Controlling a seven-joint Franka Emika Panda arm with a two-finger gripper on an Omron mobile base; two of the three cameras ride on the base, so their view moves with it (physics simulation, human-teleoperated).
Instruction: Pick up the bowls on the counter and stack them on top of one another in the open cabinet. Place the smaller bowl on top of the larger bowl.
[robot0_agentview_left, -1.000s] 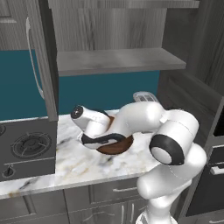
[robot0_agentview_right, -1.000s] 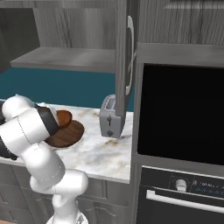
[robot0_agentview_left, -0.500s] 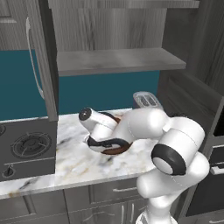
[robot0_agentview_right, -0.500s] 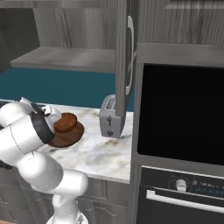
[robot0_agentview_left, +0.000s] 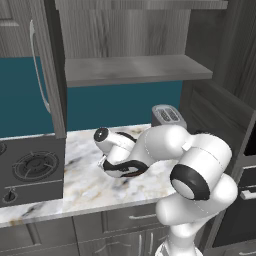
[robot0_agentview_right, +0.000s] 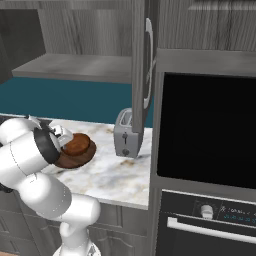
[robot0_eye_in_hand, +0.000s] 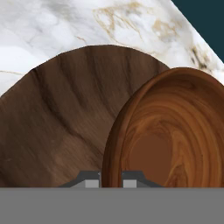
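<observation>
You won't find any readable text here. The oven panel (robot0_agentview_right: 220, 212) at the lower right of the right base view has tiny pale marks by its knob, but they're too blurry to read.

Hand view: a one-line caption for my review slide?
Claw shut on the smaller bowl's rim, the larger bowl behind it above the marble counter.

Larger bowl (robot0_agentview_right: 75, 159) partly behind arm
</observation>
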